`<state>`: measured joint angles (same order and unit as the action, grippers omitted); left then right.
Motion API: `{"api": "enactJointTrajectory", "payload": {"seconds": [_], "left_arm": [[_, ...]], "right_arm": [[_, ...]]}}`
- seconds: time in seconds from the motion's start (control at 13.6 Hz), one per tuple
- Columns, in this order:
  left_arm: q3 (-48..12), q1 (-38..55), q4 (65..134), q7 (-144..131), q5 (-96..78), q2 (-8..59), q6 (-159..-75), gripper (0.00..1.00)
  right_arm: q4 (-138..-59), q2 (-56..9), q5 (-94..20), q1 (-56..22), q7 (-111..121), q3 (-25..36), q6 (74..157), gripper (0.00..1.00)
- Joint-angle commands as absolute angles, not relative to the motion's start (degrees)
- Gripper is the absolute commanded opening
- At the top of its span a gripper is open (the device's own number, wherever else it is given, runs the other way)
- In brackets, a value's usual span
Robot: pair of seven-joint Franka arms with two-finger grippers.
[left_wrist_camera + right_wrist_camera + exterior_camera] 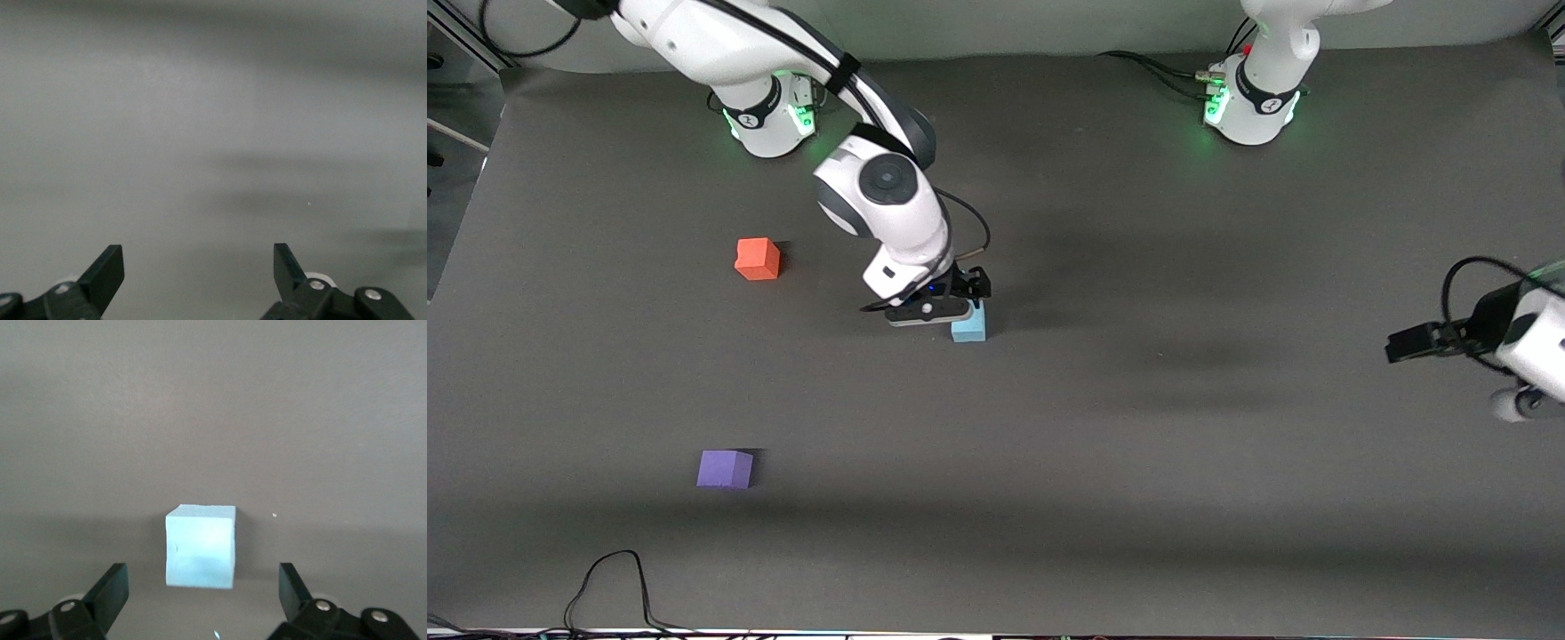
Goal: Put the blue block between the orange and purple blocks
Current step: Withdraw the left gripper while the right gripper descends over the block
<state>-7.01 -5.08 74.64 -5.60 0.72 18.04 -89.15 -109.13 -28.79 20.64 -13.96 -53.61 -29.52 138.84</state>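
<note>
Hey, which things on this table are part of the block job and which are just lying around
Part of the job:
blue block, under the open right gripper
orange block
purple block

Just lying about:
black cable at the table edge nearest the camera
left gripper, open, waiting at its own end of the table

A light sky-blue is being shown by the blue block [968,328] at the middle of the front view, paler still in the right wrist view [200,547]. Orange-red is being shown by the orange block [757,259] in the upper half of the front view, and violet by the purple block [725,468] in its lower half. The table [1138,444] is being seen as plain dark grey. Black is being worn by the right gripper [934,307] [203,603] and the left gripper [1409,342] [199,283], below white arms; green lights are being shown at both bases.
</note>
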Motion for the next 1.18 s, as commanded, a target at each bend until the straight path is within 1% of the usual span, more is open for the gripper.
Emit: {"api": "enactJointTrajectory", "payload": {"seconds": [0.0,0.29,0.37,0.44,0.66,0.74,0.81,0.88,1.03,1.11], "left_arm": [[-7.73,-4.84,79.61,-3.44,0.88,13.55,-88.68,1.0],[-7.73,-5.36,89.45,2.28,0.79,6.34,-92.63,1.0],[-7.65,-5.36,90.86,2.29,0.79,5.2,-93.59,1.0],[-7.56,-5.36,91.4,2.98,0.79,4.58,-94.04,1.0],[-7.65,-5.27,90.88,3.6,0.79,3.61,-93.26,1.0],[-7.65,-5.27,90.88,3.6,0.79,3.17,-93.17,1.0],[-7.47,-5.01,90.88,3.6,0.79,2.73,-93.08,1.0],[-5.99,-3.97,90.97,3.95,0.79,2.38,-93.08,1.0],[0.14,2.6,91.05,4.83,0.79,1.85,-92.55,1.0],[1.83,4.03,91.05,4.83,0.79,1.58,-92.37,1.0]], "right_arm": [[-107.4,-33.91,26.17,-14.94,-59.83,-29.88,144.11,1.0],[-107.4,-38.66,36.71,-14.85,-68.1,-29.88,145.98,1.0],[-107.4,-39.45,38.39,-14.68,-69.07,-29.88,146.07,1.0],[-107.4,-39.64,38.84,-14.68,-69.6,-29.8,146.07,0.97],[-107.4,-39.73,38.85,-14.5,-69.35,-29.79,145.99,0.52],[-107.4,-39.73,38.85,-14.33,-69.08,-29.79,145.81,0.43],[-107.32,-39.29,38.85,-14.24,-69.26,-29.79,145.64,0.4],[-107.4,-38.85,38.67,-14.24,-69.61,-29.79,145.55,0.4],[-107.58,-35.97,38.06,-13.8,-69.09,-29.71,144.68,0.4],[-107.58,-34.38,37.88,-12.67,-68.56,-29.97,141.71,0.4]]}}
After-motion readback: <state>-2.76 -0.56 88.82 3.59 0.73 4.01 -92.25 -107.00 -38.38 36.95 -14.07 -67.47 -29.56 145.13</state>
